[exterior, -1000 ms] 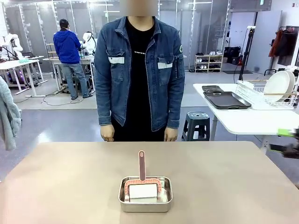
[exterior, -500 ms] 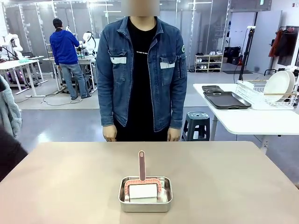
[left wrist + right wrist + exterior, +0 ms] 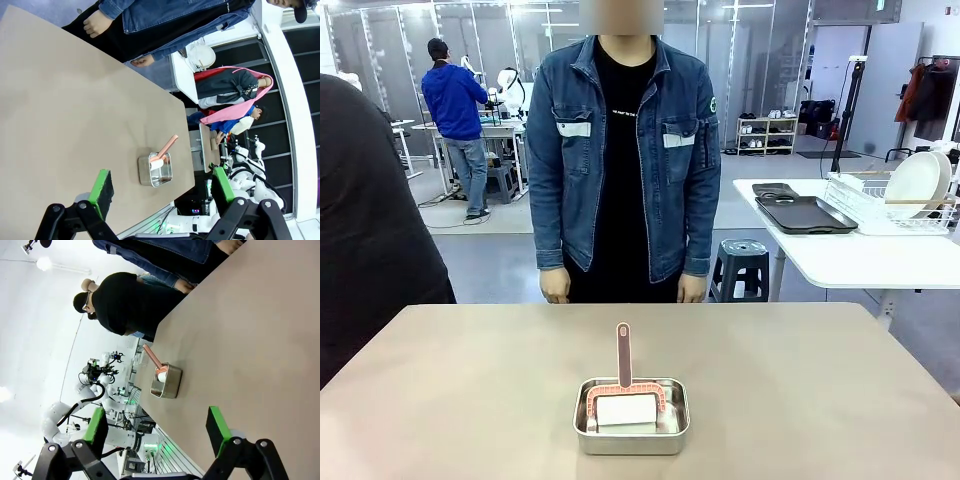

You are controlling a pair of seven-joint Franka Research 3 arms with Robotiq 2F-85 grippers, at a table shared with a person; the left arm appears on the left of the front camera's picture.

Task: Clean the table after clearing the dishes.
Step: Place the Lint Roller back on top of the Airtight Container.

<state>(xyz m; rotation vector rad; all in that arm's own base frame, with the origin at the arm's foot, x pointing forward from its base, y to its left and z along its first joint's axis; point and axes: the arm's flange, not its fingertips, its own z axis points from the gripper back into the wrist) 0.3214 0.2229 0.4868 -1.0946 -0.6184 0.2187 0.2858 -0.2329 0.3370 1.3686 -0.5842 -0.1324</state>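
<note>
Worktop (image 3: 820,380) space is what we are meant to clean, and its beige top now carries just one thing: a square steel pan (image 3: 631,415) near the robot's edge, roughly centred, with a white sponge-like block (image 3: 626,409) inside and a pink-handled brush (image 3: 623,352) standing in it, handle leaning toward the far side. A second ago the right end effector showed blurred at the right edge of the front view; it has since pulled out of that view. A dark-clothed person (image 3: 365,230) has meanwhile moved in along the left side (beside the worktop, not touching it that we can tell). The person in the denim jacket (image 3: 620,150) stands at the far edge, arms down.

The plates (image 3: 920,182) sit in a rack on the white side table (image 3: 840,255) far right, next to dark trays (image 3: 805,213), so we judge clearing done and wiping not yet begun.

In the wrist views the left end effector (image 3: 162,190) and the right end effector (image 3: 158,429) both hang high above the worktop, fingers spread wide, holding nothing. Next we would expect a reach for the pan's brush or block.
</note>
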